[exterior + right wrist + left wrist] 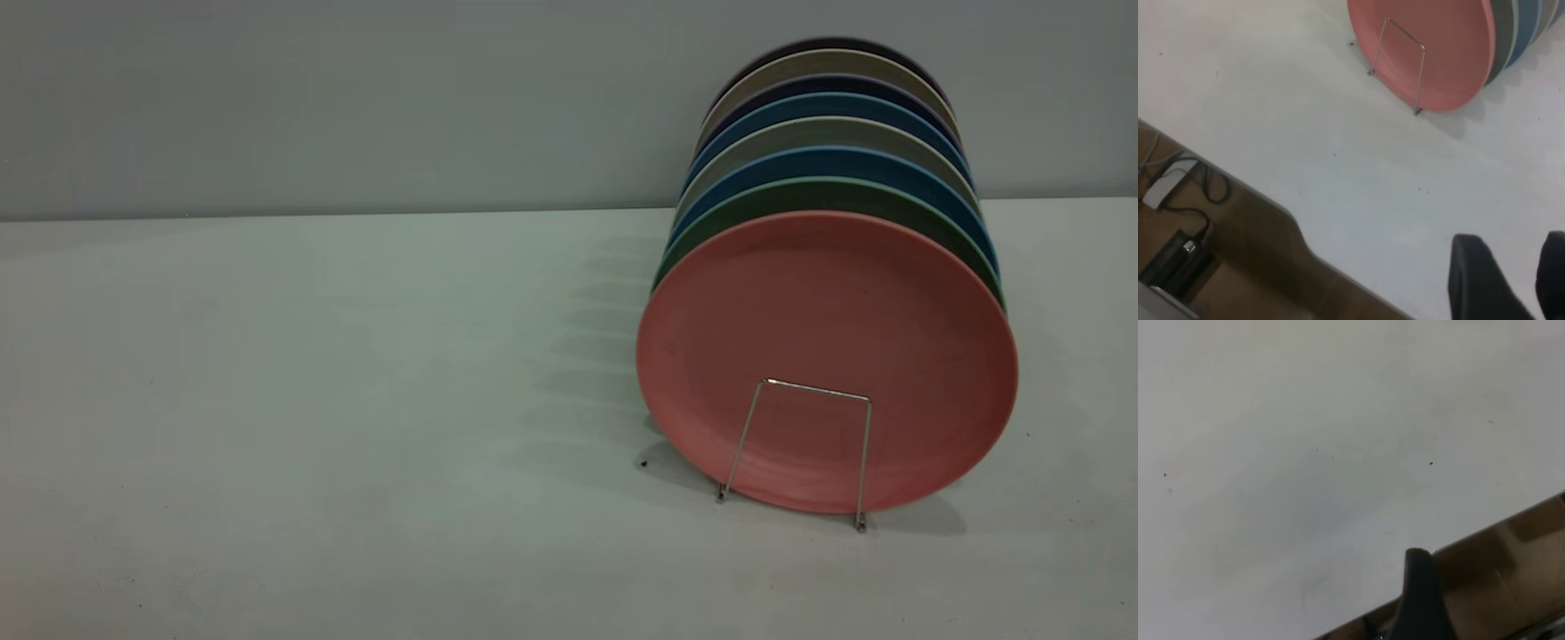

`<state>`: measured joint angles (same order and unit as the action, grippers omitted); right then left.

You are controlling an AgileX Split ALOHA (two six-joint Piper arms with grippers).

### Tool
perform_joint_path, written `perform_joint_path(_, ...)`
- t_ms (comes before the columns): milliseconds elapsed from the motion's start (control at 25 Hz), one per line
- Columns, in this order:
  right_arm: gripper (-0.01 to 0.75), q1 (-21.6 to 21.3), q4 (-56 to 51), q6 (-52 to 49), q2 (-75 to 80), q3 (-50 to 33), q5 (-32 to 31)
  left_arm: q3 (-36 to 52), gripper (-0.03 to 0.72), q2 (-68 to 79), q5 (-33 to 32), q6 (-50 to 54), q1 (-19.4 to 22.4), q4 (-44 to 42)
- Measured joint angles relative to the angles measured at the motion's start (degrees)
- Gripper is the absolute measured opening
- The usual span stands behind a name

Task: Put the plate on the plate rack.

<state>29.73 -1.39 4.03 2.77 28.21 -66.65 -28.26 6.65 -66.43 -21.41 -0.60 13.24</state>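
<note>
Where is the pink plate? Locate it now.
In the exterior view, the pink plate stands upright at the right, frontmost in the plate rack, against the green plate.

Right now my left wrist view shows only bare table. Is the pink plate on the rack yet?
Observer: Yes. The salmon-pink plate stands on edge at the front of the wire plate rack, just behind its front loop.
Operator: Anything behind it?
Observer: A teal-green plate comes right behind it, then a blue plate and more in a row.
Operator: Is the right tool holding anything?
Observer: No. The right tool is open and empty over the table, well apart from the plate.
</note>
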Motion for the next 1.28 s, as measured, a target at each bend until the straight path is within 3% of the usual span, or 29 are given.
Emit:
perform_joint_path(600, 0.238, -0.2, -0.1, -0.1, 0.0, 0.0, 0.0, 0.0, 0.583, 0.0, 0.0, 0.0, 0.0, 0.0)
perform_joint_path(680, 0.238, -2.3, -0.1, -0.1, -0.1, 0.0, 0.0, 0.0, 0.583, -0.1, 0.0, 0.0, 0.0, 0.0)
perform_joint_path(920, 0.238, -15.3, -0.1, -0.1, -3.6, 0.0, -0.3, 0.0, 0.583, -5.7, 0.0, 0.1, 0.9, 0.1)
perform_joint_path(1040, 0.238, -19.8, -0.1, -0.1, -3.8, 0.0, -0.4, 0.0, 0.583, -7.7, -0.1, 0.1, 1.0, 0.2)
perform_joint_path(1280, 0.238, -24.8, -0.1, -0.2, -3.8, 0.0, -0.4, 0.0, 0.583, -7.9, -0.1, 0.1, 1.0, 0.3)
